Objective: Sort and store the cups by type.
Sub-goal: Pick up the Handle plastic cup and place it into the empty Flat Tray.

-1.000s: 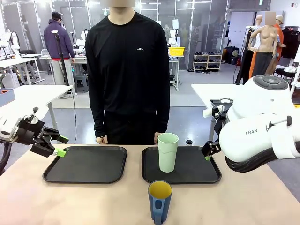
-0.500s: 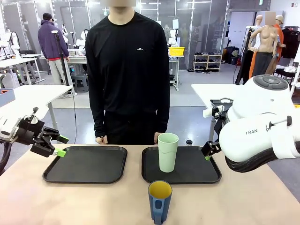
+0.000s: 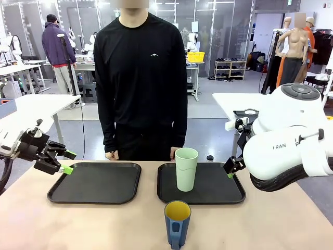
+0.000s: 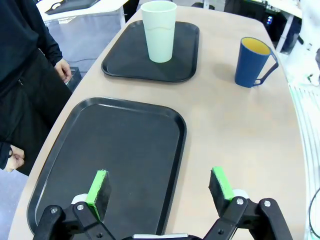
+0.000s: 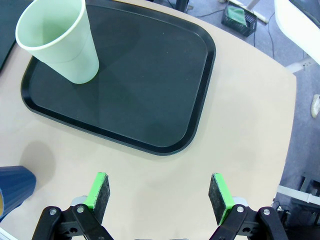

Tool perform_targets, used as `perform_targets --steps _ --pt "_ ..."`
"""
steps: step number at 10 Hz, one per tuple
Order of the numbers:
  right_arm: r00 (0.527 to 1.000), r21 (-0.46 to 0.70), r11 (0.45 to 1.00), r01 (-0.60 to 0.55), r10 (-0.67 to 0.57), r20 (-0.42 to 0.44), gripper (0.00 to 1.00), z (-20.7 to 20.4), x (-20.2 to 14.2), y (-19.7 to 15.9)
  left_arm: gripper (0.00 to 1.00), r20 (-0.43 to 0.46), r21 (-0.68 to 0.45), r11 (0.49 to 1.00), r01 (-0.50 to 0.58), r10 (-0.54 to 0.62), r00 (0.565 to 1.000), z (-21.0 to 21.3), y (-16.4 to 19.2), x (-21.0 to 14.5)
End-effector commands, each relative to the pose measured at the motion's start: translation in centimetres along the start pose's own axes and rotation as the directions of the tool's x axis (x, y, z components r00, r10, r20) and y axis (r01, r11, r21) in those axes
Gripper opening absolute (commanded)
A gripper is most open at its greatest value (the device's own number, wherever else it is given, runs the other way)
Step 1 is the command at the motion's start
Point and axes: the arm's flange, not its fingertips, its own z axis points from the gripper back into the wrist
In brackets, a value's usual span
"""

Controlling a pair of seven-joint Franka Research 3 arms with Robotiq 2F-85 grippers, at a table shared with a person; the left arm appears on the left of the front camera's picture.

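The pale mint-green tumbler (image 3: 186, 169), tall and handleless, stands upright and empty on the left part of the right-hand black tray (image 3: 218, 188). The shorter dark blue mug (image 3: 177, 224), yellow inside, stands upright on the bare bench (image 3: 93, 224) just in front of that tray, handle toward the robot.

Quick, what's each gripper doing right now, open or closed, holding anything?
Left gripper: open, holding nothing.
Right gripper: open, holding nothing.
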Motion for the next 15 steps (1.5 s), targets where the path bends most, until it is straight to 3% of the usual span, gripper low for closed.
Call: perform_targets --steps 1,15 --pt "1.000 0.003 1.000 0.003 -0.003 -0.001 1.00 -0.05 -0.02 -0.06 1.00 0.028 -0.002 1.000 0.010 -0.010 1.000 -0.13 -0.01 -0.06" --pt "1.000 0.003 1.000 0.003 -0.003 -0.001 1.00 -0.05 -0.02 -0.06 1.00 0.028 -0.002 1.000 0.010 -0.010 1.000 -0.13 -0.01 -0.06"
